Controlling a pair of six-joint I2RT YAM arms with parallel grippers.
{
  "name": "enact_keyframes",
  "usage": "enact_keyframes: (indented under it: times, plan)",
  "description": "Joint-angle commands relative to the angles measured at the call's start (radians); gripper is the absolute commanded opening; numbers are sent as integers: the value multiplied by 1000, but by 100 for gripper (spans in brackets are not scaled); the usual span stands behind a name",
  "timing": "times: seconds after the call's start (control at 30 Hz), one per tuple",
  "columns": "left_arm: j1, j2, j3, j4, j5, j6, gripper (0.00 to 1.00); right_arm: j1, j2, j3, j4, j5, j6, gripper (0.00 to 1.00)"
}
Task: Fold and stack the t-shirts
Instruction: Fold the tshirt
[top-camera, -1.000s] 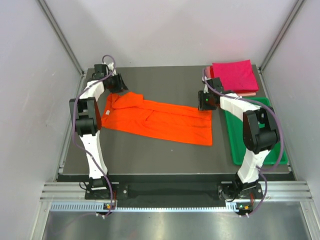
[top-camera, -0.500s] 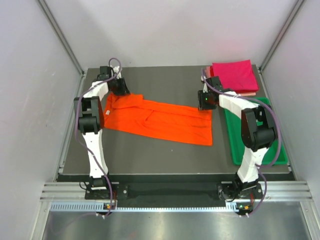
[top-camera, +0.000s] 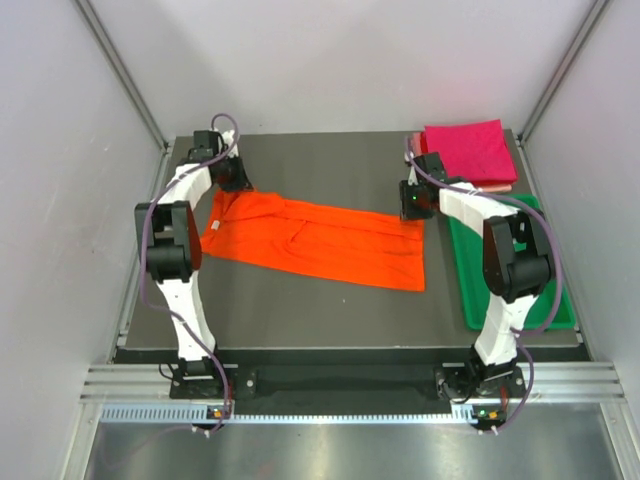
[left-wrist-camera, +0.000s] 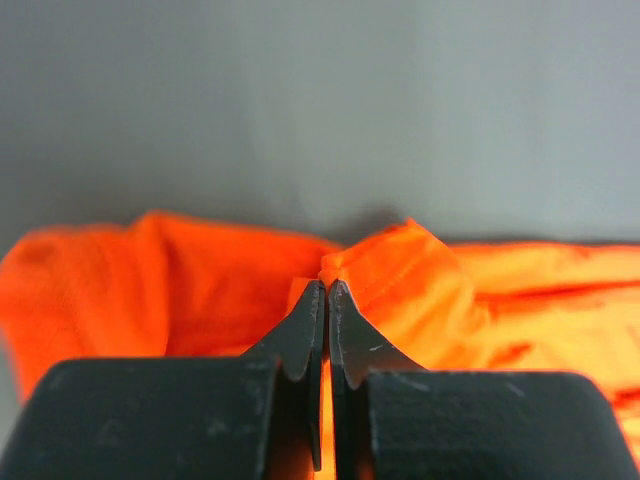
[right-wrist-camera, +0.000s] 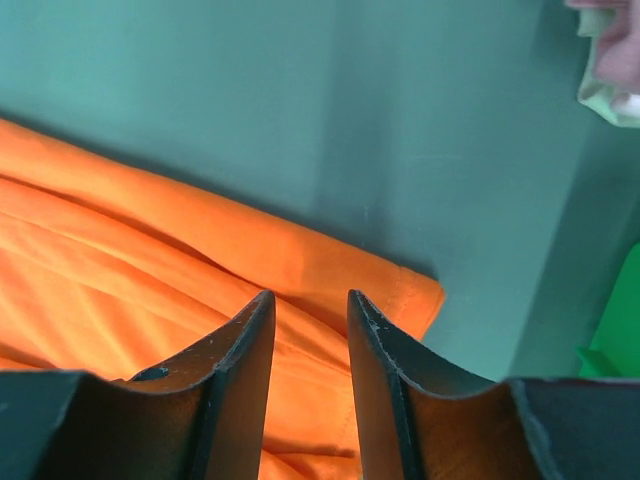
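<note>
The bright orange t-shirt (top-camera: 320, 240) lies as a long folded strip across the dark table, collar end at the left. My left gripper (top-camera: 232, 180) is at that far-left end. In the left wrist view its jaws (left-wrist-camera: 327, 285) are shut, pinching a raised fold of the orange cloth (left-wrist-camera: 400, 270). My right gripper (top-camera: 413, 205) hovers at the strip's far-right corner. In the right wrist view it (right-wrist-camera: 308, 298) stands open over the orange cloth (right-wrist-camera: 150, 270), with nothing between the fingers. A folded magenta t-shirt (top-camera: 468, 150) lies on a pale pink one (top-camera: 500, 187) at the back right.
A green plastic tray (top-camera: 510, 290) lies along the table's right side, under the right arm, and shows as a green edge (right-wrist-camera: 615, 330) in the right wrist view. Grey walls enclose the table on three sides.
The left gripper's jaws have closed on the orange shirt's collar end. The right gripper's jaws have narrowed a little while staying over the right corner.
</note>
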Motion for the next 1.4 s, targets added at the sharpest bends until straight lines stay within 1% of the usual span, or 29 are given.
enact_keyframes:
  times: [0.0, 0.2, 0.4, 0.67, 0.77, 0.8, 0.9, 1.0, 1.13, 1.27, 1.3, 1.37]
  plan:
    - [5, -154, -59, 4, -62, 19, 0, -5, -3, 18, -4, 30, 7, 35]
    - [11, -253, -171, 3, -125, 7, 0, -3, -30, -21, -7, 61, 4, 35]
    - [13, -286, -239, -34, -214, -10, 0, -3, -69, -78, 2, 73, 5, 35]
    - [11, -310, -306, -66, -203, -25, 0, 4, -129, -123, 7, 70, 8, 34]
    - [13, -330, -323, -69, -207, -27, 0, 4, -149, -129, 10, 62, 7, 26]
    - [13, -338, -328, -69, -206, -28, 0, 6, -152, -130, 10, 59, 8, 18]
    - [11, -348, -331, -75, -204, -35, 0, 6, -158, -140, 10, 42, 8, 6]
    - [13, -348, -332, -92, -207, -39, 0, 9, -168, -156, 11, 41, 8, 0]
    - [11, -336, -331, -134, -231, -47, 0, 9, -190, -178, 19, 41, 11, 0]
    - [11, -348, -362, -115, -226, -48, 0, 10, -208, -184, 19, 41, 8, 0]
    - [13, -347, -363, -114, -226, -50, 0, 10, -210, -180, 18, 39, 8, 2]
    - [13, -333, -355, -132, -246, -50, 0, 10, -208, -160, 8, 41, 5, 12]
